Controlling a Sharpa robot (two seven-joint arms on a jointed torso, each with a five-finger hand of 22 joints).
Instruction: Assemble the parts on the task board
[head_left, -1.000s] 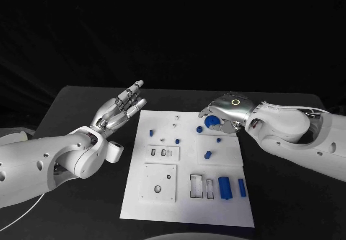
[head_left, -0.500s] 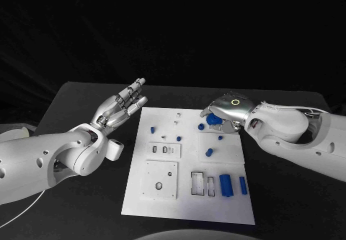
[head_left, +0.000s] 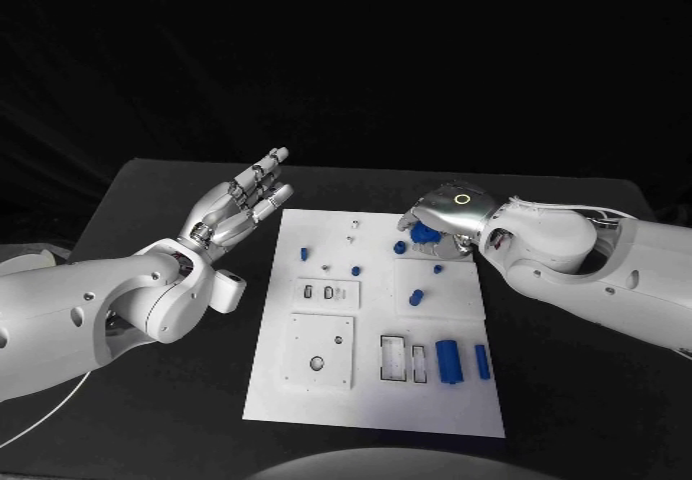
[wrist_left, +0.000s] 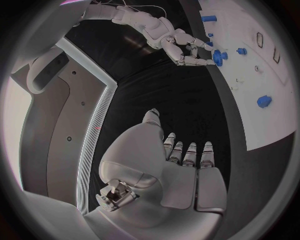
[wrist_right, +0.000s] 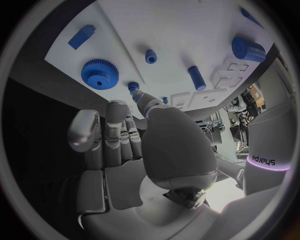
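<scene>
On the near half of the task board (head_left: 378, 400), two blue cylinders (head_left: 449, 361) are seen lying loose, several slots unfilled. Further back, a blue gear (wrist_right: 99, 74) lies beneath the right hand (head_left: 444, 222), fingers released. The left hand (head_left: 238, 208) is held spread, empty, over the tabletop (head_left: 159, 210). Most assembly appears left.

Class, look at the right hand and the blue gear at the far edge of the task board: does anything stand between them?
Nothing visible does. The right hand hangs right over the blue gear on the task board; the right wrist view shows open space between its fingers and the gear.
</scene>
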